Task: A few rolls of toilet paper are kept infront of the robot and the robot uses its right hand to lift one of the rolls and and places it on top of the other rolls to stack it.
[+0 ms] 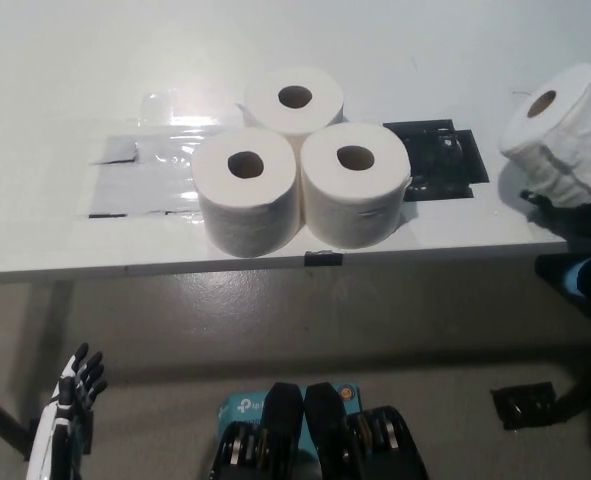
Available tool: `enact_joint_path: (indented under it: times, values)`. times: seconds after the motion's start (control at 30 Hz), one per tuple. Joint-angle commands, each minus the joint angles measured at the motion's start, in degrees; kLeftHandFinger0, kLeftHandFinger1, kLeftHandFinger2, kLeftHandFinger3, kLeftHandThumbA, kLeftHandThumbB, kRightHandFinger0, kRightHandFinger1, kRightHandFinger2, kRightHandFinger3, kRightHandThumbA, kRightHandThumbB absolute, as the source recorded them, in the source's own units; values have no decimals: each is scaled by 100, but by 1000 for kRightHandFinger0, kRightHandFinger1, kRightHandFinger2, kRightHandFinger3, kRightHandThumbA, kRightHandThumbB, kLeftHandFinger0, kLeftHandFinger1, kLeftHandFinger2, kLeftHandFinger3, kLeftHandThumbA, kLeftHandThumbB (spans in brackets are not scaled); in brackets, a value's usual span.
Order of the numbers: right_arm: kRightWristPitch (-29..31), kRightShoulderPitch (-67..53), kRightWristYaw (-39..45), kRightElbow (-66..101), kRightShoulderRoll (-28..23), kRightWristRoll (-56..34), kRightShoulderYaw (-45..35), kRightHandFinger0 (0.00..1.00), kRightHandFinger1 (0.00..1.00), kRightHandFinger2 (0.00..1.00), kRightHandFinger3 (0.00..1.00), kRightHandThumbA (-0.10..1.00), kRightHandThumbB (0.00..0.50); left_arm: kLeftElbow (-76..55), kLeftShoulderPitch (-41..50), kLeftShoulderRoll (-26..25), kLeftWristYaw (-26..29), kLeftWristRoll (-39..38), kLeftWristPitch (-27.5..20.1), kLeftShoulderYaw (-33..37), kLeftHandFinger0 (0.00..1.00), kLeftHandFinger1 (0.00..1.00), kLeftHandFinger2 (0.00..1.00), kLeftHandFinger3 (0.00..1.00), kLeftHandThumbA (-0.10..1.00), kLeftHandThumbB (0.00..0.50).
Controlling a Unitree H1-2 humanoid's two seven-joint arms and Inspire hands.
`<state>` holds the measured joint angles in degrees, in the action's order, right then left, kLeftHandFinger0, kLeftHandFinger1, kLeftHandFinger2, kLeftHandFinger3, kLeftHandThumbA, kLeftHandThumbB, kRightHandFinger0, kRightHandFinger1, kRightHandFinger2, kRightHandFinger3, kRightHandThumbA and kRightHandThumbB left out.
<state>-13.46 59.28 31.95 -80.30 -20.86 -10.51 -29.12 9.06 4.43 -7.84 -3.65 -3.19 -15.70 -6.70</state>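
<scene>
Three white toilet paper rolls stand upright and touching in a triangle on the white table: one at the back, one front left and one front right. A fourth roll hangs tilted above the table's right end, its hole facing up and left. My black right hand is under and behind this roll and holds it, mostly hidden by it and by the picture's edge. My white left hand rests low at the lower left, at about table height, with its fingers apart.
A black patch lies on the table right of the three rolls. A shiny clear sheet lies to their left. A black clip sits on the front edge. On the floor are a blue box and a black object.
</scene>
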Motion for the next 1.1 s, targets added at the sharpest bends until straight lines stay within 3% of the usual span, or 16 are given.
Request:
enact_joint_path:
  times: [0.0,0.1,0.17,0.4,0.73,0.83,1.0,1.07]
  values:
    - [-401,721,446,317,-49,-473,3,0,0,0,0,976,129,-107,-10,-67,60,-31,-157,-77,1000,1000,1000,1000,1000,205]
    - [-682,940,696,446,-46,-628,-9,0,0,0,0,912,125,-93,-24,-62,44,-76,-161,-85,1000,1000,1000,1000,1000,209]
    - [-878,1108,765,535,-45,-660,51,0,0,0,0,934,123,-111,-3,-74,65,8,-108,-65,1000,1000,1000,1000,1000,225]
    - [-912,1296,602,1044,3,-545,471,0,0,0,0,966,133,-77,37,-87,60,21,-181,-69,1000,1000,1000,1000,1000,215]
    - [-589,1537,314,1403,15,-70,1518,0,0,0,0,980,46,-55,62,-74,69,46,-180,-58,1000,1000,1000,1000,1000,233]
    - [-566,1683,61,1307,74,107,1839,0,0,0,0,922,68,-62,52,-73,84,72,-165,-59,1000,1000,1000,1000,1000,238]
    - [-545,1857,-36,1083,168,110,2037,0,0,0,0,836,60,-104,41,-75,49,50,-106,-40,1000,1000,1000,1000,1000,244]
    - [-508,1951,-161,990,252,271,2229,0,0,0,0,832,84,-128,47,-85,59,113,-81,-20,1000,1000,1000,1000,1000,241]
